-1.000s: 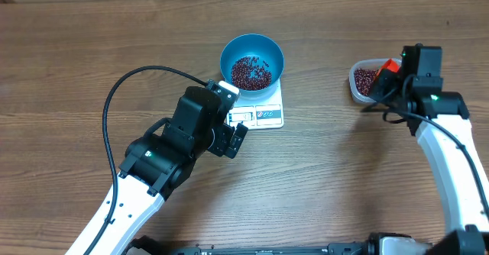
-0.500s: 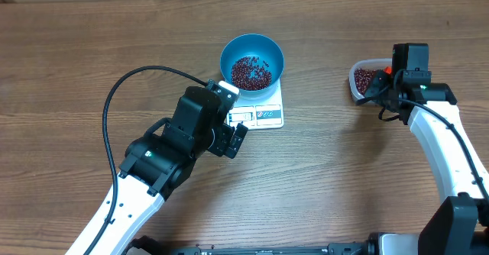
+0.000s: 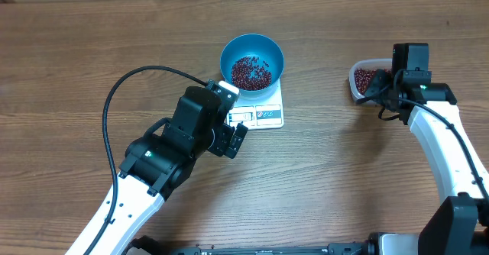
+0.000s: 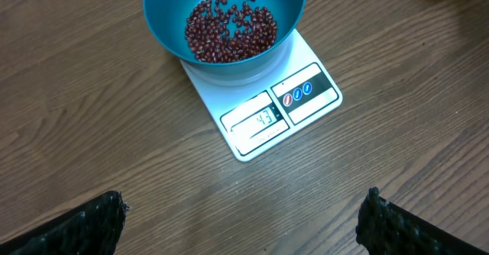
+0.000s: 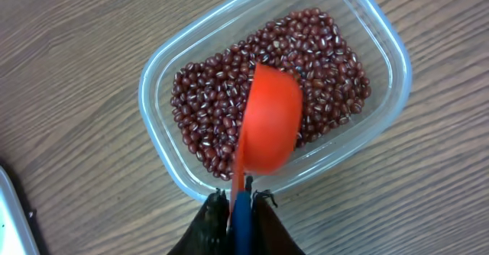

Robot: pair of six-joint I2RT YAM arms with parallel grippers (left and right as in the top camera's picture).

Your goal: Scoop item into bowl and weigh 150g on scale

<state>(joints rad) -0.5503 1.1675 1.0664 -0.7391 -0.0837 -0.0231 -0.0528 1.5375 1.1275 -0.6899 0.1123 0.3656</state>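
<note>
Now the right hand [image 5: 241,203] is gripping the orange scoop [image 5: 269,121] by its handle, having come down over the one clear tub [image 5: 147,95], and is dipping into the adzuki beans [image 5: 202,114], so another load is starting. The left hand [image 4: 241,217] is hanging wide open, empty. Beyond it, one scale [image 4: 306,95] is reading 43 under one blue bowl [image 4: 162,18] of beans.

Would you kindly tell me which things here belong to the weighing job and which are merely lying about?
Job in hand:
beans
bowl
scale
tub
scoop, held by the right tool

Lying about:
only the black cable of the left arm
</note>
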